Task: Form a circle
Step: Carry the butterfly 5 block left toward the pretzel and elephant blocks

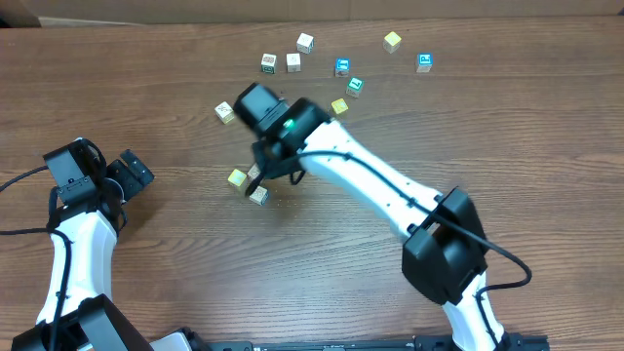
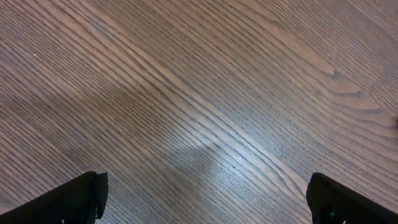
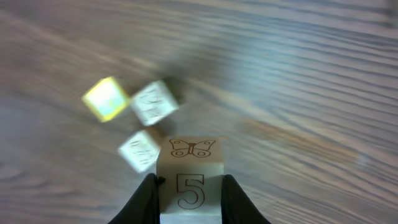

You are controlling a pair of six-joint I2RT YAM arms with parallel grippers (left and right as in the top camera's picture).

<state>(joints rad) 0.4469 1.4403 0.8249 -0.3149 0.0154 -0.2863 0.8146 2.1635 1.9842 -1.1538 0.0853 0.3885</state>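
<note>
The "5" cube (image 3: pixel 191 155), clenched in your right end effector (image 3: pixel 191 186), sits just behind the three-cube circle (image 3: pixel 153 103), whose open slot seems directly ahead, slightly left.

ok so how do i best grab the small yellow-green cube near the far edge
Pinch two opposite flat sides of the small yellow-green cube, coming straight down: it sits flat on the wooden table, apart from the blue-printed cube nearby, so there should be room either side.
</note>
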